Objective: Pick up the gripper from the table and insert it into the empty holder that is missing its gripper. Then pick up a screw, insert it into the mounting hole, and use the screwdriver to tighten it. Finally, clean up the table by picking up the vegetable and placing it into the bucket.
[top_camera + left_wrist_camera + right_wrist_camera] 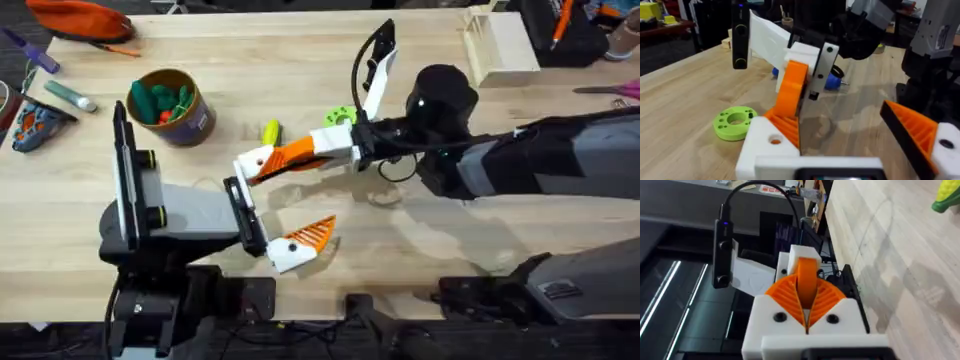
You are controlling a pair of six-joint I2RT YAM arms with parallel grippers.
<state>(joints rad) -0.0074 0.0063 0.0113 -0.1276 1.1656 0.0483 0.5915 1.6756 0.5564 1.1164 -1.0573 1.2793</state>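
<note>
Near the bucket (196,122) with unreadable label, right tool (258,166) shut, left tool (846,136) spread

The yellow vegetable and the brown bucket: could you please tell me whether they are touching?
Apart. The overhead view shows a strip of bare table between the vegetable and the bucket.

Both arms are black and grey, each claw (262,166) having white finger bases, orange ribbed pads and dark screws.
</note>
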